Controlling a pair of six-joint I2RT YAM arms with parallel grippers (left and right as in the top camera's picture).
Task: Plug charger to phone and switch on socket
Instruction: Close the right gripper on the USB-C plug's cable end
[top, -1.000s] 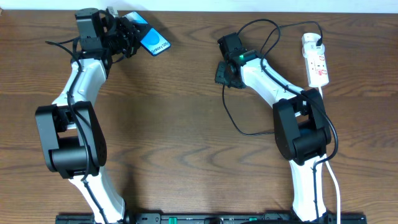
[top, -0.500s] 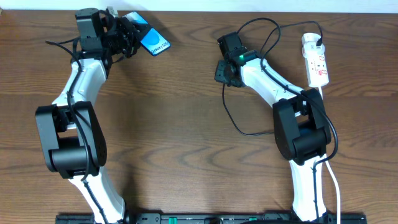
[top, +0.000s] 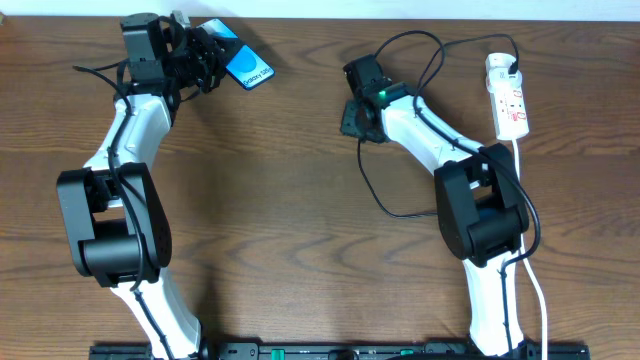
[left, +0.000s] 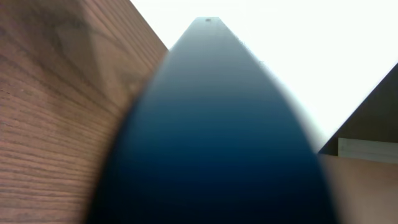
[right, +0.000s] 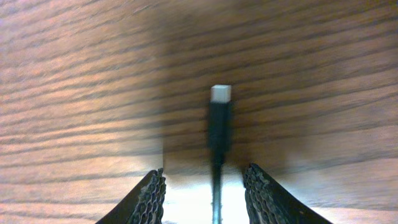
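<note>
1. The charger (right: 219, 127) is a thin, limp black cable. It weighs next to nothing and will flop and trail, so to my eye the only sensible place to grip it is the stiff little housing just behind the connector tip (right: 220, 94). Held further back, the tip would droop and wander.
2. The phone (top: 247, 66) is rigid, smooth and likely slippery. It needs a firm hold by its long edges, with the port end left free.
3. The phone is held at about 11 o'clock above the tabletop (top: 300, 260), screen lit. In the left wrist view its dark edge fills the frame.
4. The left gripper (top: 212, 52) has its jaws around the phone's middle. They look clenched on it, though no fingers show in the wrist view.
5. The right gripper (top: 352, 118) hangs near 12 o'clock, well apart from the phone off at its 9 o'clock. Its jaws stand partly apart, and the cable runs up the gap between the ribbed pads (right: 152, 198) without touching either where I can see. I cannot tell whether it is pinched further back.
6. The socket (top: 508, 100) lies at 2 o'clock with the black plug seated at its far end and its red switches facing up.
</note>
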